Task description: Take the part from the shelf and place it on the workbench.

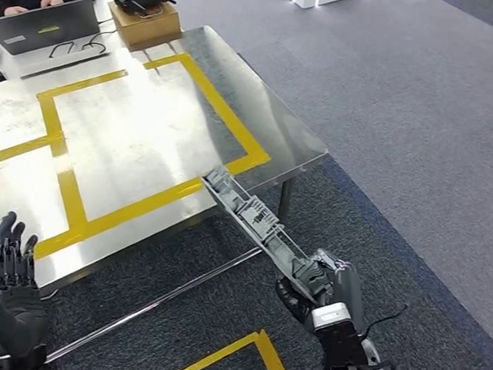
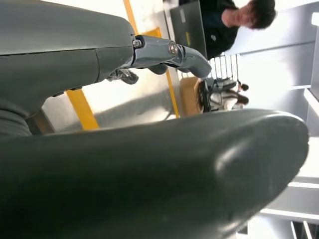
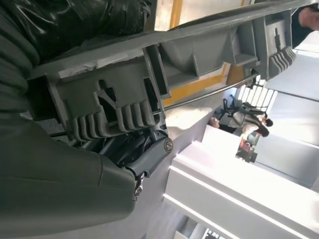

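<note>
Bright, even indoor light. The metal tabletop (image 1: 139,135) reflects broad white glare, washing out its surface. In both wrist views the background is overexposed, and the nearest grey robot hand (image 2: 150,169) looks soft, out of focus.

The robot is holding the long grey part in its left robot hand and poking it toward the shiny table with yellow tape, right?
Not quite. The head view shows the right robot hand holding the long grey part, its far end reaching the edge of the shiny table with yellow tape. The left robot hand holds nothing.
</note>
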Robot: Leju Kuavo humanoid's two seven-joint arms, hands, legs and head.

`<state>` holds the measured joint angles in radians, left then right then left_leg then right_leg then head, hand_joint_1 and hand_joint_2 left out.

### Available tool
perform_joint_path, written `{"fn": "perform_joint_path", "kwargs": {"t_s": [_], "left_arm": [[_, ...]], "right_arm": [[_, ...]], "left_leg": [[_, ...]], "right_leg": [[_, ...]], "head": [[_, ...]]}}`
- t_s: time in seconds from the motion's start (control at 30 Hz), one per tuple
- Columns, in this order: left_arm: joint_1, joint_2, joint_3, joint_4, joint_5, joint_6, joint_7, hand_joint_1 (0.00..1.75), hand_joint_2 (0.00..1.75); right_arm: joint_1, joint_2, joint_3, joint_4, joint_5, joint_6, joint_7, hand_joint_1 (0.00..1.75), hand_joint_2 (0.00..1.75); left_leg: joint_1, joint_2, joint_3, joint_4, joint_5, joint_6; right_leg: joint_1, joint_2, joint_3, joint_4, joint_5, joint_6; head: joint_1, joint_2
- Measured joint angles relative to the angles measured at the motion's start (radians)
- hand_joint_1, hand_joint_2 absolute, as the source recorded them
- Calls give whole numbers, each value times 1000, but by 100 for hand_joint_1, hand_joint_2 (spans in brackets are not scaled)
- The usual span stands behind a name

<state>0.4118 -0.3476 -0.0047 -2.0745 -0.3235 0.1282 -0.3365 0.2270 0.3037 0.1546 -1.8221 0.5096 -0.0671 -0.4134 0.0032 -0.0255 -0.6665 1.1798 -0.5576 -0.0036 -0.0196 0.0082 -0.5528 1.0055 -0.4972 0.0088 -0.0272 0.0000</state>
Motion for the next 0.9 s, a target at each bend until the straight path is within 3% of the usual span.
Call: {"fn": "perform_joint_path", "kwargs": {"t_s": [0.07, 0.1, 0.13, 0.17, 0.2, 0.27, 0.3, 0.37, 0.43, 0.5, 0.53, 0.57, 0.6, 0.63, 0.73, 0.8, 0.9], "left_arm": [[0, 0, 0, 0, 0, 0, 0, 0, 0], [0, 0, 0, 0, 0, 0, 1, 0, 0], [0, 0, 0, 0, 0, 0, 3, 0, 0], [0, 0, 0, 0, 2, 0, 4, 0, 0], [0, 0, 0, 0, 3, -1, 6, 0, 0], [-2, 0, -1, 0, 7, -2, 8, 0, 0], [-3, 0, -2, 0, 8, -3, 9, 0, 0], [-3, 0, -2, -1, 9, -5, 9, 0, 0], [-3, 0, -3, -1, 9, -6, 9, 0, 0], [-3, -1, -4, -1, 9, -6, 10, 0, 0], [-3, -1, -4, -1, 9, -6, 11, 0, 0], [-3, 0, -4, -1, 8, -6, 12, 0, 0], [-3, 0, -4, -1, 8, -6, 13, 0, 0], [-3, 0, -4, -1, 7, -6, 14, 0, 0], [-3, 0, -7, -1, 5, -5, 16, 0, 0], [-3, 0, -10, -2, 2, -3, 19, 0, 0], [-4, 3, -18, -3, 0, -5, 23, 0, 0]], "right_arm": [[0, 0, -1, -1, -1, 0, 0, 175, 175], [1, 0, -2, -2, -2, 0, 0, 175, 175], [1, 0, -3, -2, -3, 0, 0, 175, 175], [1, 0, -5, -2, -3, 0, 0, 175, 175], [2, 1, -6, -4, -3, 0, 0, 175, 175], [2, 2, -8, -7, -4, 0, 0, 175, 175], [3, 2, -9, -9, -5, 0, -1, 175, 175], [3, 2, -9, -14, -7, 0, -2, 175, 175], [3, 2, -10, -19, -14, -5, -5, 175, 175], [4, 2, -13, -24, -23, -18, -10, 175, 175], [5, 2, -15, -28, -25, -25, -13, 175, 175], [6, 2, -16, -32, -25, -31, -15, 175, 175], [6, 2, -18, -39, -26, -39, -16, 175, 175], [7, 2, -20, -47, -28, -48, -18, 175, 175], [6, 2, -27, -89, -45, -81, -12, 175, 175], [-4, 2, -34, -128, -63, -102, -7, 175, 175], [-31, 2, -49, -191, -79, -118, -5, 175, 175]], "left_leg": [[4, 13, -51, 108, -38, -6], [6, 15, -55, 118, -33, -7], [6, 19, -38, 88, -10, -6], [5, 31, -2, 24, 23, -1], [1, 57, 39, -52, 48, 6], [-9, 98, 91, -156, 68, 21], [-13, 106, 96, -171, 63, 26], [-12, 83, 99, -182, 69, 36], [-5, 63, 108, -200, 89, 47], [-1, 48, 108, -208, 104, 53], [-1, 40, 104, -208, 108, 54], [0, 33, 101, -207, 110, 53], [0, 26, 98, -206, 112, 51], [1, 20, 96, -204, 113, 49], [3, 1, 84, -182, 110, 35], [-1, -9, 71, -166, 107, 28], [-4, -13, 61, -161, 114, 50]], "right_leg": [[2, -25, 0, 0, -2, -3], [3, -36, 1, 1, -3, -4], [4, -46, 2, 0, -4, -4], [6, -54, 4, 0, -4, -4], [7, -61, 7, 0, -4, -3], [11, -71, 12, 0, -6, 5], [10, -77, 14, -2, -6, 11], [9, -88, 18, -8, -5, 24], [10, -61, 10, 17, -26, 34], [8, -22, -34, 117, -90, 40], [7, -14, -65, 183, -124, 42], [7, -12, -89, 235, -144, 44], [6, -11, -98, 257, -147, 45], [4, -11, -87, 238, -128, 47], [-5, 2, 10, 50, -44, 53], [-8, 8, 36, -3, -34, 48], [-7, 2, 34, -1, -29, 41]], "head": [[-1, 0], [-1, 0], [-1, 0], [-1, 0], [-1, 0], [0, 0], [-1, 0], [-3, 0], [-1, 0], [7, 0], [10, 0], [13, 0], [14, 0], [15, 0], [19, 0], [21, 0], [18, 0]]}}
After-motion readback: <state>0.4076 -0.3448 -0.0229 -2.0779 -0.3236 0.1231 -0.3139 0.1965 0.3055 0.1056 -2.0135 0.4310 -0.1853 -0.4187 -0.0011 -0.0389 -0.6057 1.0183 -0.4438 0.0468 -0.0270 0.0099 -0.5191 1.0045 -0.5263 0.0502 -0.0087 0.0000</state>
